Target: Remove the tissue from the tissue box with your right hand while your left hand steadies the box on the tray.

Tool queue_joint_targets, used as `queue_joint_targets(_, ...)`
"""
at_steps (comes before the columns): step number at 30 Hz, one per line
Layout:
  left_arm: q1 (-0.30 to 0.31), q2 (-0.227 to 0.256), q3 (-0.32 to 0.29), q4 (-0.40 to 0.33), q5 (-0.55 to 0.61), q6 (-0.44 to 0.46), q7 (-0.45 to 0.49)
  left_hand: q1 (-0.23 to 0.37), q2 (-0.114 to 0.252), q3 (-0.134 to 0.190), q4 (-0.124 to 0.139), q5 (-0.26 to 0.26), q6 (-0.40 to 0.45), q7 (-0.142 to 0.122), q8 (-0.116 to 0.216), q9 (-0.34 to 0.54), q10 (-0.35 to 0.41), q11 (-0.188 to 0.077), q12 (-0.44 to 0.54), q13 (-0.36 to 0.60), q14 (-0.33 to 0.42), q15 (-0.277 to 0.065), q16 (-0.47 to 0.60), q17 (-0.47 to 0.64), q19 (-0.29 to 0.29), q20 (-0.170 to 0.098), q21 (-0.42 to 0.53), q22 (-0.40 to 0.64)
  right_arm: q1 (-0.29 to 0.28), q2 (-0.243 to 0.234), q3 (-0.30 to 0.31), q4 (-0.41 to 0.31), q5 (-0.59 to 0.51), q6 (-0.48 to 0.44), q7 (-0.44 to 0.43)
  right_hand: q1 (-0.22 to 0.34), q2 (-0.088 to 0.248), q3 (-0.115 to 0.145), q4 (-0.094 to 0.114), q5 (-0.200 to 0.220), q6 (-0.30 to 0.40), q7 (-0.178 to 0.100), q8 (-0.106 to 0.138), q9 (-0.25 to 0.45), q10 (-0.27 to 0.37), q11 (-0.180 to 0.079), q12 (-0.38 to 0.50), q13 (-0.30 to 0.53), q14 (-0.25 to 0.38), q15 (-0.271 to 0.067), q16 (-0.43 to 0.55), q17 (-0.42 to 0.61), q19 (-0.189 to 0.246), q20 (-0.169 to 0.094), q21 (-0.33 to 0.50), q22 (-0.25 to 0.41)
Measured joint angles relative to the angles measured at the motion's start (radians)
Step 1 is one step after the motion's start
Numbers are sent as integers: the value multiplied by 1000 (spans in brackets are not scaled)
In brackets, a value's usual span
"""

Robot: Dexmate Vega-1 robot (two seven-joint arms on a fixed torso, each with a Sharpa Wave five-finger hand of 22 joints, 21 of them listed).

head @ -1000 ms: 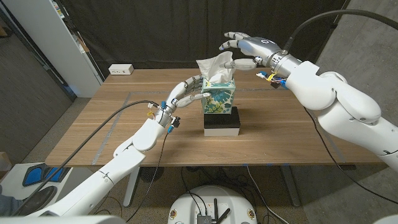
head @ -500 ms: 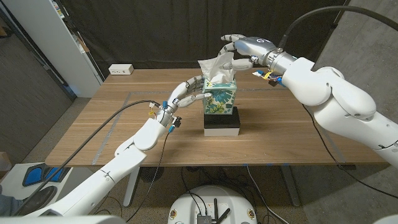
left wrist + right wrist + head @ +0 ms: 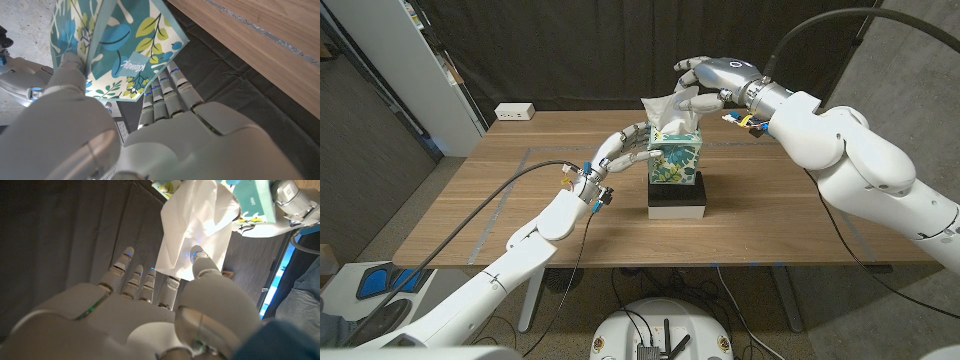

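A teal floral tissue box point(image 3: 672, 160) stands on a black tray point(image 3: 678, 199) at the table's middle. A white tissue point(image 3: 666, 107) sticks up from its top. My left hand point(image 3: 621, 149) holds the box from its left side; in the left wrist view the box point(image 3: 120, 45) sits between the thumb point(image 3: 70, 75) and the fingers point(image 3: 165, 92). My right hand point(image 3: 707, 79) hovers at the tissue's right, fingers spread above it. In the right wrist view the thumb tip point(image 3: 200, 260) lies against the tissue point(image 3: 197, 222), and the fingers point(image 3: 137, 272) are apart beside its edge.
A white power strip point(image 3: 514, 112) lies at the table's back left corner. Grey tape lines point(image 3: 510, 190) mark the wooden table point(image 3: 780, 210). A white cabinet point(image 3: 415, 70) stands off the table's left, with a dark curtain behind.
My right hand has moved left toward the tissue, bringing its thumb up to it. The left hand and the box have stayed put.
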Motion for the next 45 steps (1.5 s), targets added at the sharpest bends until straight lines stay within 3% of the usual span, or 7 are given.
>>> queue_joint_targets(9,-3,0,2,1,0,0,-1,0,0,0,0,0,0,0,0,0,0,0,0,0,-1,0,0,0,0,0,0,0,-30,10,-12,0,-49,-17,-21,32,-14,0,0,-5,56,18,27,4,36,-10,0,0,33,-8,21,5,39,-5,6,0)
queue_joint_targets(14,-3,0,2,-1,0,1,-1,0,0,0,0,0,0,0,-1,0,0,0,0,0,-2,1,0,0,0,0,0,0,-41,13,-14,0,-107,-29,-61,43,-9,0,0,-12,71,33,27,-1,58,-7,0,0,52,-16,29,8,63,-2,11,1)
queue_joint_targets(15,-3,0,2,-2,1,3,-1,0,0,0,0,0,0,0,-1,0,0,0,0,0,-2,1,0,0,0,0,0,0,-66,23,-19,-3,-123,-31,-73,46,-7,0,0,-12,74,36,26,-2,61,-10,0,0,60,-16,34,9,66,-2,13,2)
queue_joint_targets(26,-2,3,3,-9,3,9,-1,0,0,0,0,3,-2,2,-5,4,0,0,0,2,-4,0,0,-1,0,0,0,-1,-126,66,-28,-4,-256,-49,-162,67,-20,0,0,-20,80,41,26,-10,92,-11,3,0,93,-13,53,14,99,17,18,2)
queue_joint_targets(41,11,10,-4,-24,5,10,6,-2,2,0,0,3,-2,2,-9,5,0,0,0,5,-2,-2,-1,0,-2,2,0,0,-212,159,-32,13,-392,-58,-294,72,-15,-7,1,-27,90,41,29,-17,116,-16,3,0,115,-20,68,23,112,16,20,2)
queue_joint_targets(45,17,13,-9,-28,6,9,8,-2,2,0,0,3,-1,1,-9,5,0,0,0,5,-1,-2,-1,0,-2,2,0,0,-239,205,-33,21,-428,-65,-332,72,-15,-7,1,-27,90,41,29,-18,120,-19,3,0,127,-23,76,26,112,16,20,2)
